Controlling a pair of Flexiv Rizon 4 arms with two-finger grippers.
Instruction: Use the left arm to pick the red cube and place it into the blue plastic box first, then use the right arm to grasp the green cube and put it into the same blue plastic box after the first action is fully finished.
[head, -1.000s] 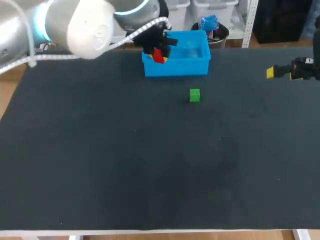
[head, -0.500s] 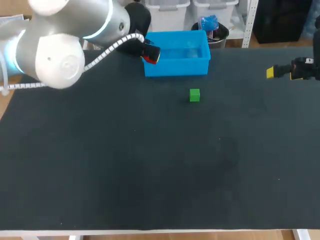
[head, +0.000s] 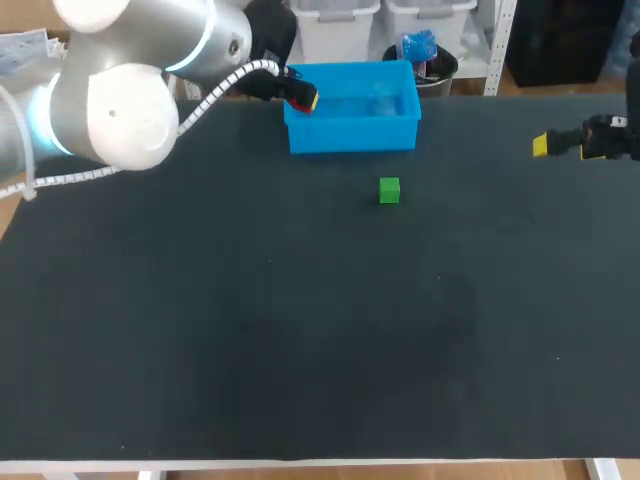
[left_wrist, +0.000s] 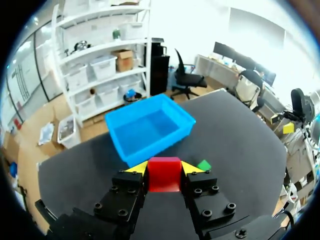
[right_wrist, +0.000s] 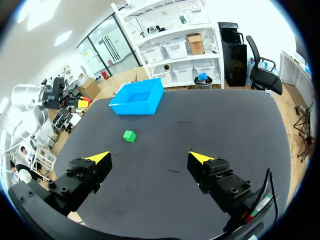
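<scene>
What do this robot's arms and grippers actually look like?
The left arm is silver with rounded white joints, a glowing cyan ring and a white ribbed cable. The left gripper and right gripper are black blocks studded with screws, with wedge-shaped yellow tips.

The table (head: 300, 350) is looked down on from a fixed camera above its near side, its whole dark top being taken in, with the blue plastic box (head: 350, 135) at the far edge. The left wrist view is taken along the left gripper (left_wrist: 164, 167), faced toward the nearby box, the red cube (left_wrist: 163, 176) held between the gripper's fingers. The right wrist view is taken past the right gripper (right_wrist: 150, 159), from the table's right side and across its top. The box and the green cube (head: 390, 190) are shared by all views.
</scene>
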